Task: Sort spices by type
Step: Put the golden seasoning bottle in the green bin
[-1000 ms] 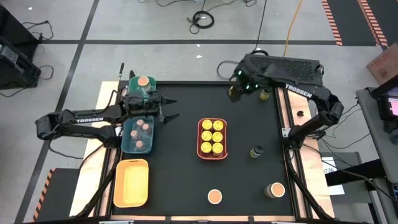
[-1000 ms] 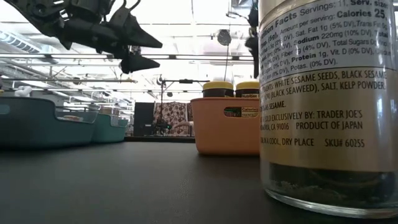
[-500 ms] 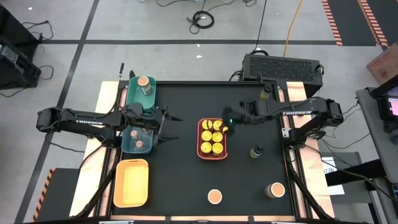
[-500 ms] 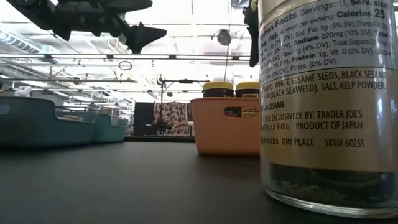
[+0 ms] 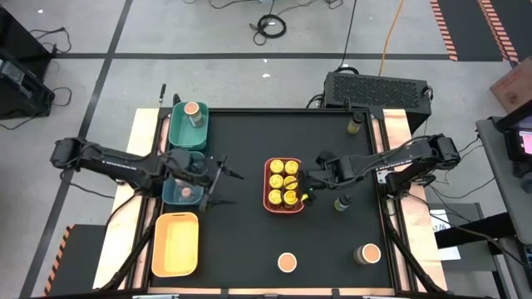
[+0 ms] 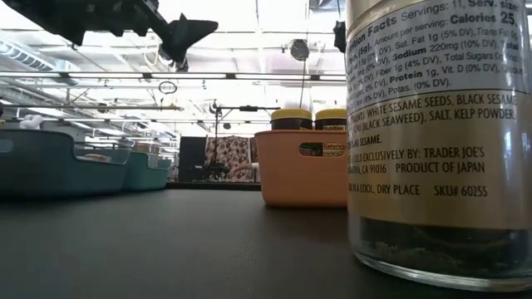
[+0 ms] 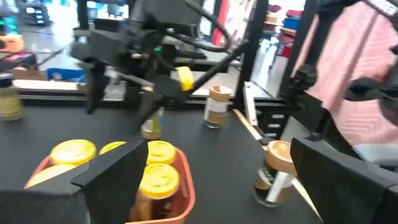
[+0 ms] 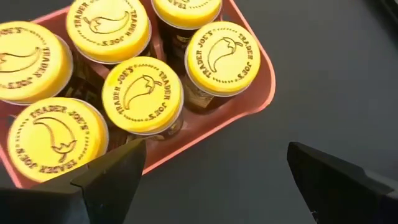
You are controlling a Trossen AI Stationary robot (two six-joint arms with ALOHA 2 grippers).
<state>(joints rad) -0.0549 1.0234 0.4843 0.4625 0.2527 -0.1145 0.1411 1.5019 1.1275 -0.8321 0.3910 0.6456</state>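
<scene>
- Coral tray (image 5: 283, 204): mid-table, holds six yellow-lid jars (image 5: 283, 183); this type looks sorted.
- Green tray (image 5: 178, 130): far left corner, one tan-lid jar (image 5: 192, 110) in it.
- Teal tray (image 5: 169, 192): just nearer than the green one, holds small pink-lid jars (image 5: 188, 191), partly hidden by the left arm.
- Yellow tray (image 5: 174, 243): near left, nothing seen in it.
- Loose jars: dark-lid jar (image 5: 342, 202) right of the coral tray; another dark-lid jar (image 5: 356, 124) at the far right edge; two tan-lid jars (image 5: 288, 262) and (image 5: 368, 253) along the near edge.
- Right gripper (image 5: 309, 187): at the coral tray's right rim, fingers spread, holding nothing.
- Left gripper (image 5: 221, 184): beside the teal tray, fingers spread, holding nothing.
- Step in hand, as a judgement: between placements; either arm is free to fetch a loose jar.
- Next move, as a judgement: the right gripper stays by the coral tray while the left gripper moves out toward a tan-lid jar at the near edge.
- Right wrist view only: chilli emblem and brand lettering on the yellow lids; tray corner seen close under the open fingers.
- Left wrist view only: right arm above the coral tray from the side; tan-lid jars standing upright beyond.
- Low view only: one jar (image 6: 436, 141) hard against the lens, label naming sesame and seaweed; which jar it is in the high view is unclear.
</scene>
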